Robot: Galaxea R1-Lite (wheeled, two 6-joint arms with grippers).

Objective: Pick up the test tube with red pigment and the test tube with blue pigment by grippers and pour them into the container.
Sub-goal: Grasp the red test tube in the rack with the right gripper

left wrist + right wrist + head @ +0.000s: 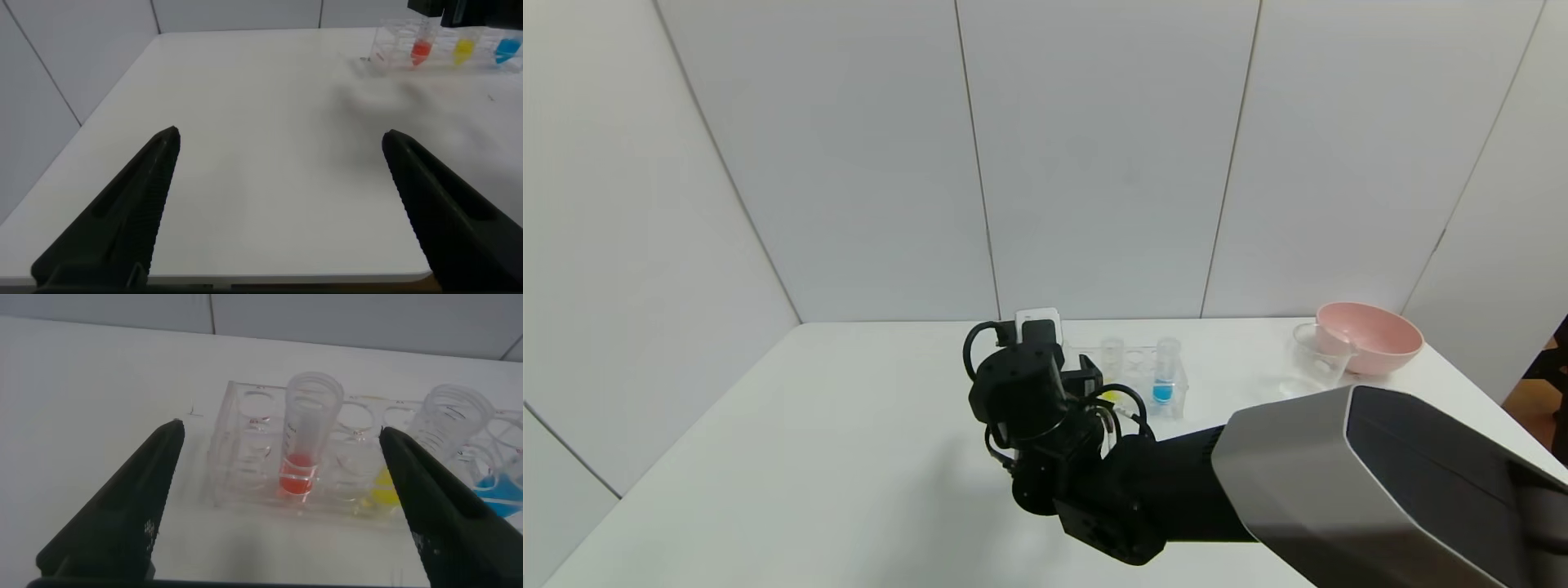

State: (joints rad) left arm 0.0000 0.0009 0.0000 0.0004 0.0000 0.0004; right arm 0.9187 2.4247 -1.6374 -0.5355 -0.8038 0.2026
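White table (849, 425), grey panelled walls: right gripper (282, 502) spread wide before the clear rack (245, 469).
Test tube with red pigment (306, 433) stands upright in the rack, centred just ahead between the fingers; blue tube (1165, 371) is shown in all views, container (1316, 359) only overhead; left gripper (278, 204), wide, idles well apart.

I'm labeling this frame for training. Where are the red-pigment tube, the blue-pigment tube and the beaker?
test tube with red pigment (299, 469): right wrist view, on the red liquid.
test tube with blue pigment (1164, 390): head view, on the blue liquid.
container (1316, 359): head view, on its clear wall.
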